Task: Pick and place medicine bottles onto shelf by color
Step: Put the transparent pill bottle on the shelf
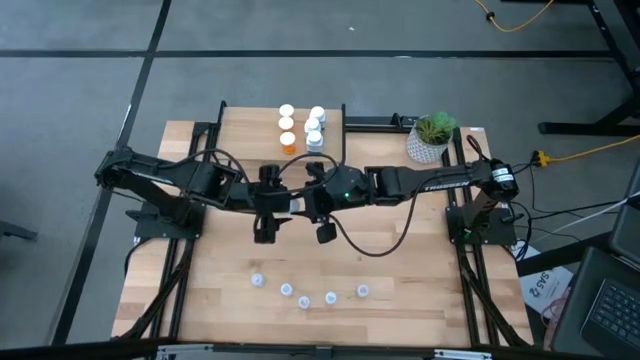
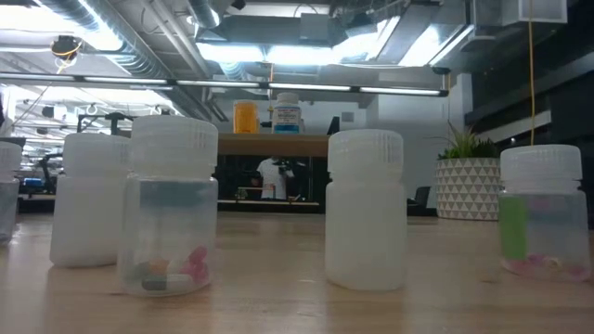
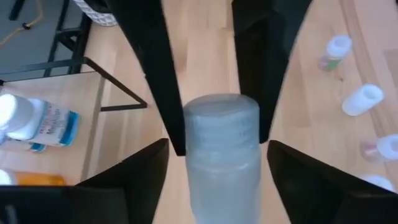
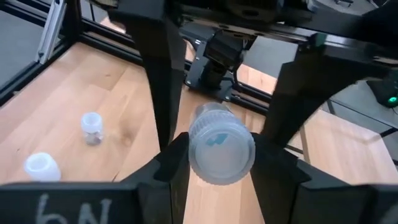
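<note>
My left gripper (image 1: 265,232) and right gripper (image 1: 325,232) hang side by side over the table's middle, both at the same small pale translucent bottle: my right gripper is shut on it, my left is still open around it. The shelf (image 1: 340,118) stands at the far edge. It bears orange bottles (image 1: 288,143), white-capped bottles (image 1: 287,111) and blue-labelled ones (image 1: 314,138). Several small bottles (image 1: 304,300) stand upright on their bases in a curved row near the table's front edge, close up in the low view (image 2: 365,209). My left gripper has its two fingers (image 3: 163,93) still open, one on each side of the bottle's body. The cap end points toward the fingertips. The bottle is lifted clear of the table. My right gripper pinches the bottle between its two fingers (image 4: 163,93), on the sides just behind the cap (image 4: 221,152). The cap's round top faces back toward the wrist. The bottle is lifted clear of the table.
A white pot with a green plant (image 1: 432,138) stands at the far right corner. The shelf's black leg (image 3: 118,93) is close to my left gripper. Bare wood lies between the grippers and the front row of bottles (image 3: 364,99).
</note>
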You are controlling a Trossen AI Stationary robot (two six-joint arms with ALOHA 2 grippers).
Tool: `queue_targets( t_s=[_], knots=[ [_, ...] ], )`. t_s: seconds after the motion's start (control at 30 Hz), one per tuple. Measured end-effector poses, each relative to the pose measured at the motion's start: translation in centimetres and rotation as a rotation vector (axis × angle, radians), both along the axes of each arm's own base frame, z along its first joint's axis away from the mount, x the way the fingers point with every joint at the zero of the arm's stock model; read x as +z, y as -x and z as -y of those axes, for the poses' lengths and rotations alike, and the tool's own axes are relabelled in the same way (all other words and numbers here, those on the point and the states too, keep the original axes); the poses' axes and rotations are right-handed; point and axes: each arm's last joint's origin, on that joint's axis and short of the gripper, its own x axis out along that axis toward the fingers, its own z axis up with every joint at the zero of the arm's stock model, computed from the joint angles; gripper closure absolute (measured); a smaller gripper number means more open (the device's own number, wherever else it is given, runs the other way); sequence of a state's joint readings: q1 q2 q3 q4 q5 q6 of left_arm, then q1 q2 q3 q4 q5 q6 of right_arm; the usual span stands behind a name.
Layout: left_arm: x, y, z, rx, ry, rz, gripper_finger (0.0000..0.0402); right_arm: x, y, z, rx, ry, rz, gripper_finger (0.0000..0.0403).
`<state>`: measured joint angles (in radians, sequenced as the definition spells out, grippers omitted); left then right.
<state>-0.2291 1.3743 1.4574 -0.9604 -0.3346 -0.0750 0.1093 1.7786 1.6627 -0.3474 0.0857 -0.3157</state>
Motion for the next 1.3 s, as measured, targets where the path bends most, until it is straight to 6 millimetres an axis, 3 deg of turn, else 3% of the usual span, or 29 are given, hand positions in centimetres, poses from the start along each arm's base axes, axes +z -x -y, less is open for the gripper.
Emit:
queue_targets(
  t_s=[0.33,0.6,0.87,1.07,1.3],
  knots=[
    [0.0,0.0,0.0,-0.007,0.009,-0.003,0.0281,0.0,0.0,0.0,-0.023,-0.044,0.0,0.0233],
    [0.0,0.0,0.0,-0.005,0.005,0.003,0.0282,-0.3,0.7,-0.2,-0.023,-0.039,-0.076,0.0233],
    [1.1,1.9,-0.7,0.069,-0.079,0.018,0.0282,-0.9,3.8,0.4,-0.208,-0.139,-0.337,0.0232],
    [1.6,3.9,-2.9,0.24,-0.18,-0.009,0.0282,-1.2,6.1,0.0,-0.368,-0.053,-0.47,0.0232],
    [2.2,6.8,-5.7,0.383,-0.158,0.023,0.0282,-0.9,10.1,-1.5,-0.577,0.082,-0.596,0.0232]
  ],
)
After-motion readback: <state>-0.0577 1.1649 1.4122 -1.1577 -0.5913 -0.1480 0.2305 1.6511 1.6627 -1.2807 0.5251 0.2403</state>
